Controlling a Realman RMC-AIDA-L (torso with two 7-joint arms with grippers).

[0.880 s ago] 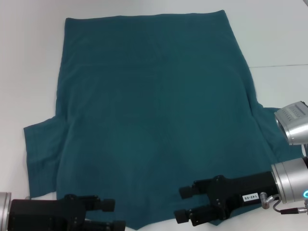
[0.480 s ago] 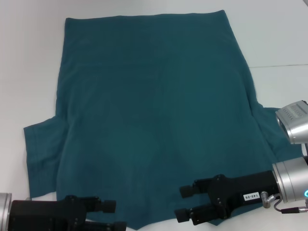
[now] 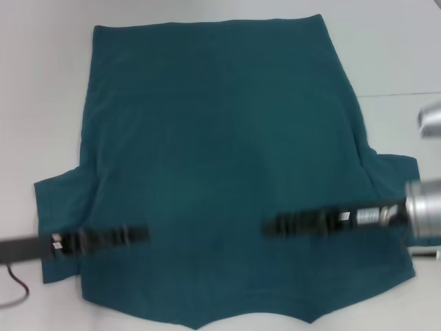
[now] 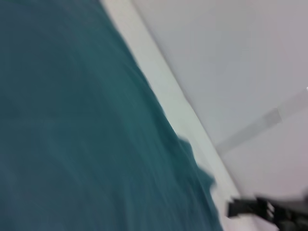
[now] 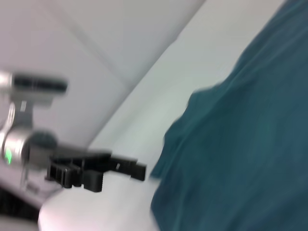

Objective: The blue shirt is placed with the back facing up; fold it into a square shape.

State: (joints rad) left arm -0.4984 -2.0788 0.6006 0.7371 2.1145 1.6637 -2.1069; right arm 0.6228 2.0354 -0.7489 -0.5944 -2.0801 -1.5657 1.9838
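Both grippers blurred over the flat shirt

At lower left your left gripper [image 3: 134, 233] sits by the sleeve; the blue shirt [image 3: 220, 172] fills mid-frame on the table [image 3: 41, 83], back up; your right gripper [image 3: 275, 224] is at lower right. Both are wide open; neither appears to hold cloth. Settle, then pinch matching sleeve edges so the fold stays square.

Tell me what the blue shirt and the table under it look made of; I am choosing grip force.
The blue shirt looks like soft matte knit cloth, probably cotton: it lies limp with shallow wrinkles and no shine. The table looks like a smooth, hard, white surface, perhaps laminate; a thin seam line crosses it.
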